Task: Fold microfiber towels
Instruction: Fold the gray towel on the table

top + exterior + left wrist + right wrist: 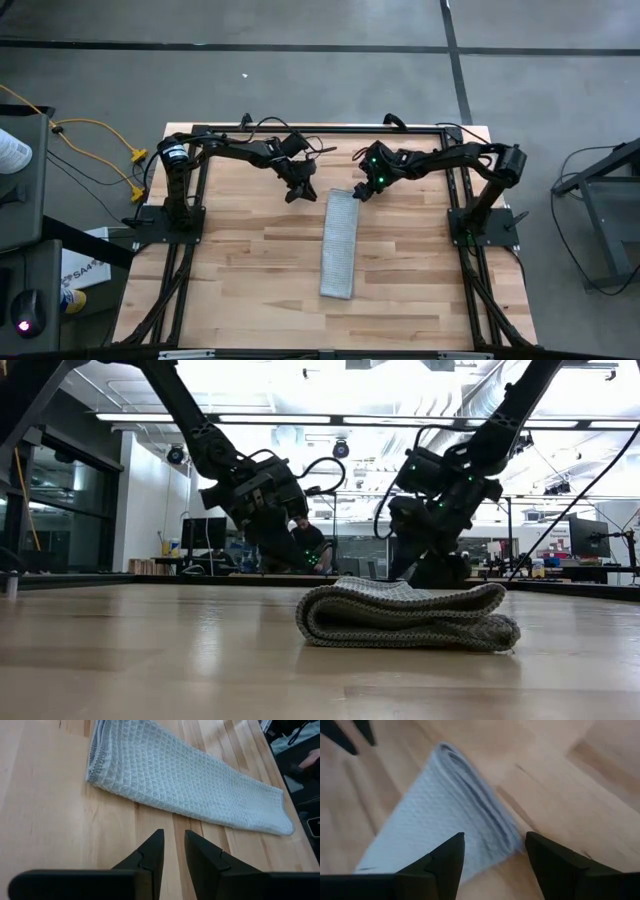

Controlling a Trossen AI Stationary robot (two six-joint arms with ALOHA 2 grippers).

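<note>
The towel [339, 244] lay in the middle of the wooden counter [240, 280] as a long narrow strip running from the near side toward the far side, already folded over on itself lengthwise; the low view showed several layers stacked at its near end. No hand held it. At its far end the right hand [361, 191] hovered just over the corner of the strip with its fingers spread wide and nothing between them. The left hand [297, 192] hung a little apart from the same end, off to the side over bare wood, its fingers drawn close with only a narrow gap and nothing held. As I judged it, the lengthwise folds were done, and what remained was to fold the strip across its length into a compact packet
</note>
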